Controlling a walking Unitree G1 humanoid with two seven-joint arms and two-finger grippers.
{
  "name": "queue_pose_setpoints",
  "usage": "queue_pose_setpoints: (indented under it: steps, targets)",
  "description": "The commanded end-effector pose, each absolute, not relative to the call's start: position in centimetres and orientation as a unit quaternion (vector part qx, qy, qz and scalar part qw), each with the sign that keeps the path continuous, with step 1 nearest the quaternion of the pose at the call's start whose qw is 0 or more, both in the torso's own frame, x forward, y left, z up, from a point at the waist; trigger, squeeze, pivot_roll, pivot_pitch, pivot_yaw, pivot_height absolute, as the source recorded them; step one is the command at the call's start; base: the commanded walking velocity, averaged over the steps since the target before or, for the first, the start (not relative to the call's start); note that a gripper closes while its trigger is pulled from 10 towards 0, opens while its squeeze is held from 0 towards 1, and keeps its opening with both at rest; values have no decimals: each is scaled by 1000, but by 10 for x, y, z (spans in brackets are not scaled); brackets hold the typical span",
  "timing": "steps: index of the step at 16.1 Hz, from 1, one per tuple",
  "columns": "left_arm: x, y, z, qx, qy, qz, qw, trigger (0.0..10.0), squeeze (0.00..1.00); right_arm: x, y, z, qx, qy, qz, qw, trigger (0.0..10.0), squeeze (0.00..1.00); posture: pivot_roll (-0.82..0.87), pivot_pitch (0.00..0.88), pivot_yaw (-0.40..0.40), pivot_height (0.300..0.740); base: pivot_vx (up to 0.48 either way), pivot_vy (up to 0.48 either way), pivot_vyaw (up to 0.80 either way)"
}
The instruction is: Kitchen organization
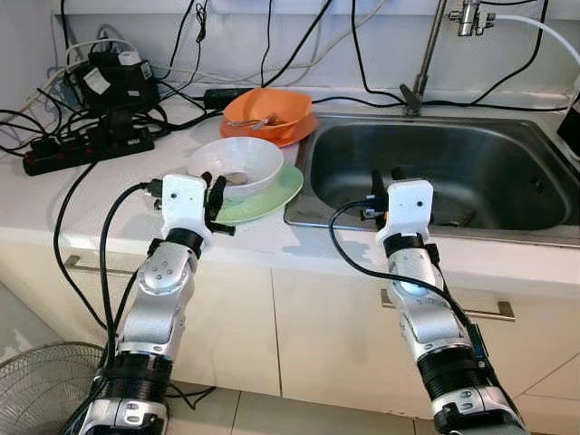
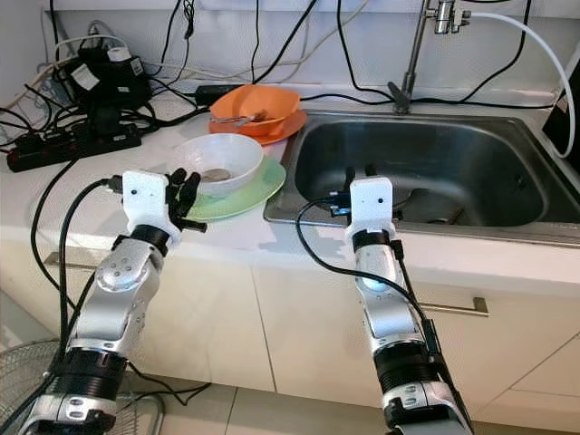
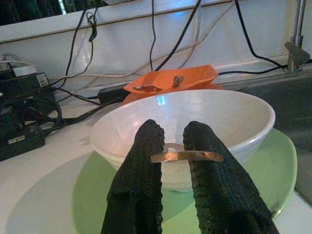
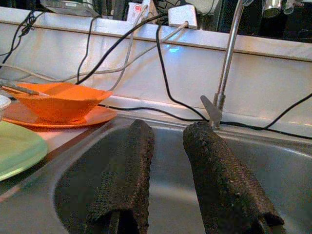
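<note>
Two grippers held at the front edge of a kitchen bench, beside a stacked bowl and plate and a sink.

The left gripper point(image 3: 170, 141) is held at the near rim of a white bowl point(image 1: 237, 167), its two black fingers point(image 3: 141, 165) nearly closed with only a narrow gap; a thin metal piece, possibly a spoon handle, is seen across the fingertips, though whether it is gripped cannot be told. The bowl is set on a green plate point(image 1: 276, 195) near the bench's front edge, just left of the sink point(image 1: 471, 172). The right gripper point(image 4: 163, 170) is held over the sink's front left part, fingers apart and empty. Toward the back edge, an orange bowl point(image 1: 267, 111) is stacked on an orange plate point(image 1: 294, 134). A power strip point(image 1: 86, 149) and tangled cables are seen at the back left corner, and a tap point(image 1: 426, 54) behind the sink.
</note>
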State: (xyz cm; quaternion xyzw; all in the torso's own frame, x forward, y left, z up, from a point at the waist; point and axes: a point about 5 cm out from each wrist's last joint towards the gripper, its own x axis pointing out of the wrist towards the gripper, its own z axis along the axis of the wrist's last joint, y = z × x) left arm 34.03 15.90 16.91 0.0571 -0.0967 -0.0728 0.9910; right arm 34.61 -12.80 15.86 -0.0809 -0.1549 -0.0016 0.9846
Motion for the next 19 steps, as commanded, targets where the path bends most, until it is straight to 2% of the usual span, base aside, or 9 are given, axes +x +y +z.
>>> queue_pose_setpoints:
  steps: [1, 5, 10, 11, 12, 15, 19]
  targets:
    - [343, 158, 170, 64, -96, -78, 990, 0, 0, 346, -127, 159, -79, -155, -2, 985, 10000, 0, 27, 0, 64, 740, 0, 0, 0]
    - [343, 156, 172, 70, -103, -78, 989, 0, 0, 347, -127, 160, -79, -156, -1, 985, 10000, 0, 29, 0, 64, 740, 0, 0, 0]
    - [340, 147, 195, 69, -168, -93, 979, 0, 0, 348, -125, 161, -78, -158, 1, 984, 10000, 0, 31, 0, 60, 740, 0, 0, 0]
    - [337, 139, 215, 86, -218, -99, 967, 8510, 0, 348, -124, 161, -77, -158, 1, 984, 10000, 0, 38, 0, 57, 740, 0, 0, 0]
    - [336, 136, 222, 94, -236, -100, 962, 10000, 0, 348, -124, 160, -77, -157, 1, 985, 10000, 0, 38, 0, 57, 740, 0, 0, 0]
    - [331, 127, 244, 130, -284, -112, 943, 10000, 0, 347, -123, 159, -76, -155, 1, 985, 10000, 0, 39, 0, 59, 740, 0, 0, 0]
    - [326, 112, 259, 100, -305, -150, 935, 10000, 0, 347, -125, 160, -73, -157, -1, 985, 10000, 0, 40, 0, 61, 740, 0, 0, 0]
